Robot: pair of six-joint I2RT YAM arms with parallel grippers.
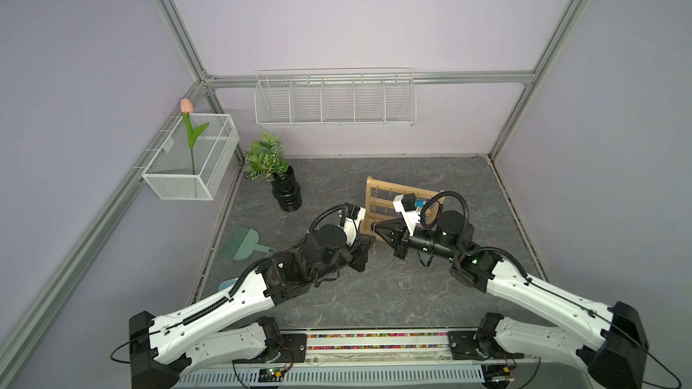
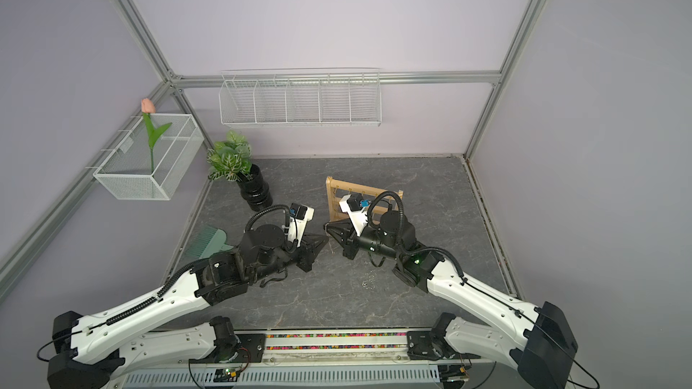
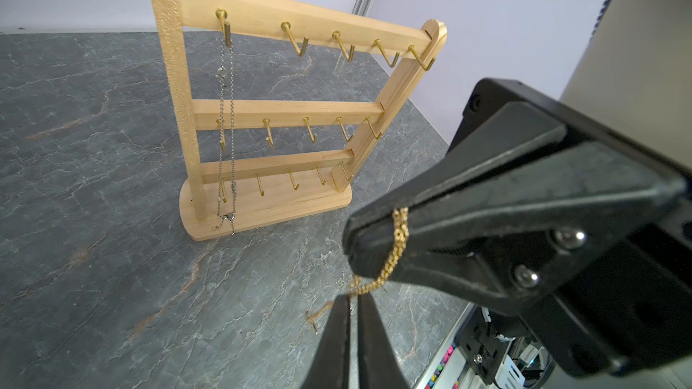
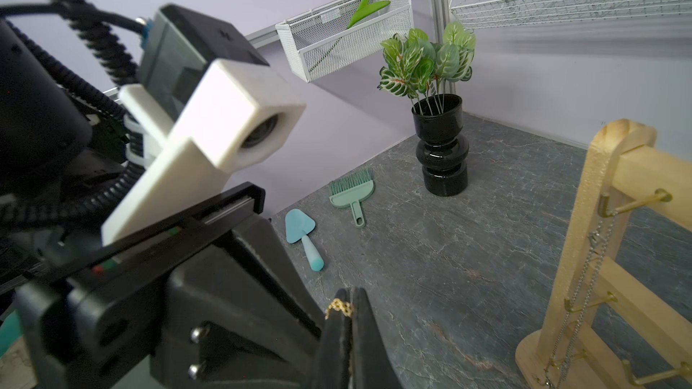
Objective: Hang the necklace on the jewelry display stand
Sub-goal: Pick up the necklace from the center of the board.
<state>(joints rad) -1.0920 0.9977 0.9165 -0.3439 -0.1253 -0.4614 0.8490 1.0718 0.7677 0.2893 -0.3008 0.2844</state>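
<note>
A: What sits furthest left?

B: The left gripper [image 3: 354, 304], closed to a thin slit on one end of a short span of the gold necklace [image 3: 396, 237]. It holds the chain in the air above the grey tabletop [image 3: 93, 256].

A: And beside it?

B: The right gripper [image 4: 351, 301], tip to tip with it, jaws shut on the same chain. A loose tail seems to dangle below.

A: Where is the jewelry display stand [image 3: 284, 110]?

B: Just beyond both grippers and to their right. It stands upright, its three crossbars running left to right, hooks facing the arms. A silver necklace [image 3: 224, 75] fills the leftmost top hook; the next top hook [image 3: 297, 41] looks free. The right arm is nearer, its wrist crossing the stand in both top views. The chain likely needs to travel up, away and rightward.
</note>
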